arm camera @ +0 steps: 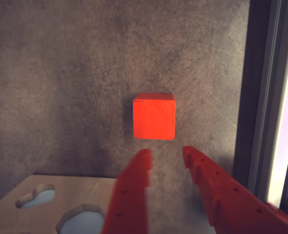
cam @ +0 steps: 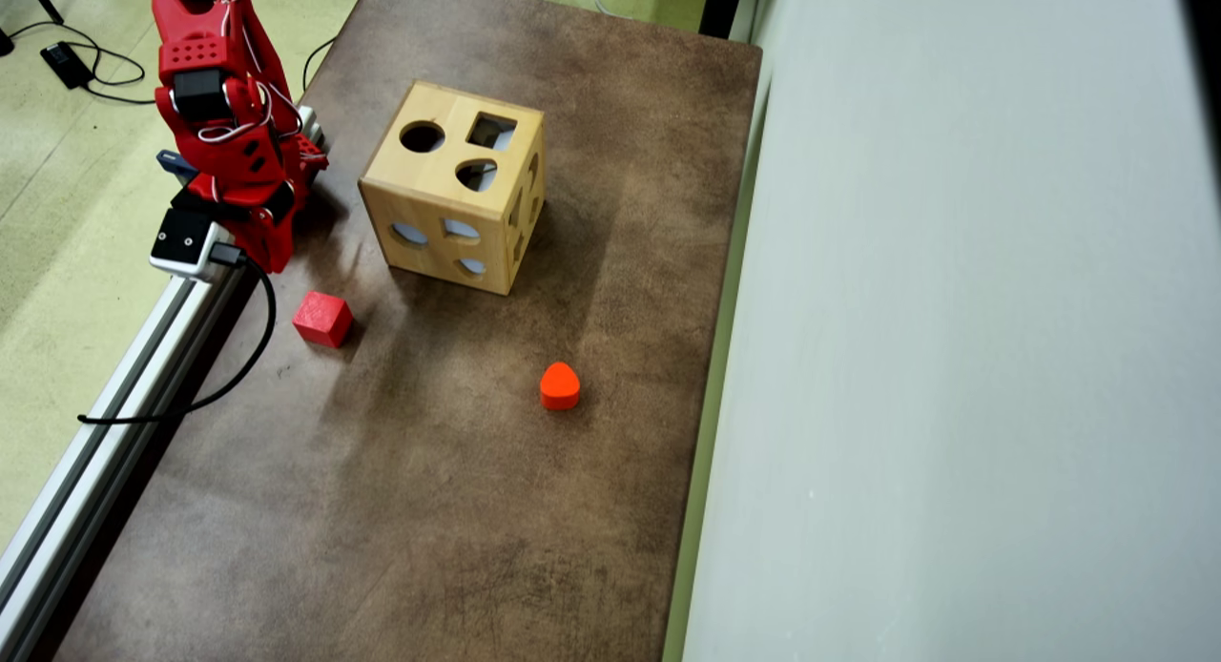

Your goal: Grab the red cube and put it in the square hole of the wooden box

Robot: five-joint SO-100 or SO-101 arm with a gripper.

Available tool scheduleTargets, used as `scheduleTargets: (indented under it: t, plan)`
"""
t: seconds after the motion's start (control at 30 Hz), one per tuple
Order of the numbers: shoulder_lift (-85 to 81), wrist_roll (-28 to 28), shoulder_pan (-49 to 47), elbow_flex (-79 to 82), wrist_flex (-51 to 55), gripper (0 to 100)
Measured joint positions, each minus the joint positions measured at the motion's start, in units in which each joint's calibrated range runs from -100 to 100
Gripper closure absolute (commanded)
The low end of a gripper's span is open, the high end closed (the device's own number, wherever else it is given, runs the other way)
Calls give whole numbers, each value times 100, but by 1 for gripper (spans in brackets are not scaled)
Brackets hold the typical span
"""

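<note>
The red cube (arm camera: 154, 116) lies on the brown table, alone and untouched. In the wrist view my red gripper (arm camera: 166, 151) is open and empty, its fingertips just short of the cube with a gap between them. In the overhead view the cube (cam: 322, 319) lies below my red arm (cam: 229, 166), whose fingertips show below the wrist. The wooden box (cam: 453, 190) stands to the right of the arm, with its square hole (cam: 491, 131) on the top face beside a round hole. A corner of the box (arm camera: 61, 195) shows at the wrist view's lower left.
An orange rounded block (cam: 560, 385) lies on the table (cam: 429, 509) below the box. An aluminium rail (cam: 124, 385) runs along the table's left edge, close to the cube, with a black cable (cam: 258, 338) over it. A grey wall (cam: 954, 357) bounds the right side.
</note>
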Motion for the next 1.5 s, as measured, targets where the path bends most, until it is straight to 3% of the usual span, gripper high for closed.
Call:
scheduleTargets:
  t: [0.3,0.67,1.23,1.5]
  plan:
    - [25,0,0,343,-56,75]
    - [1288,-10,0,632,-1517,75]
    - [1432,-10,0,632,-1566,75]
    - [1432,-10,0,1002,-1566,59]
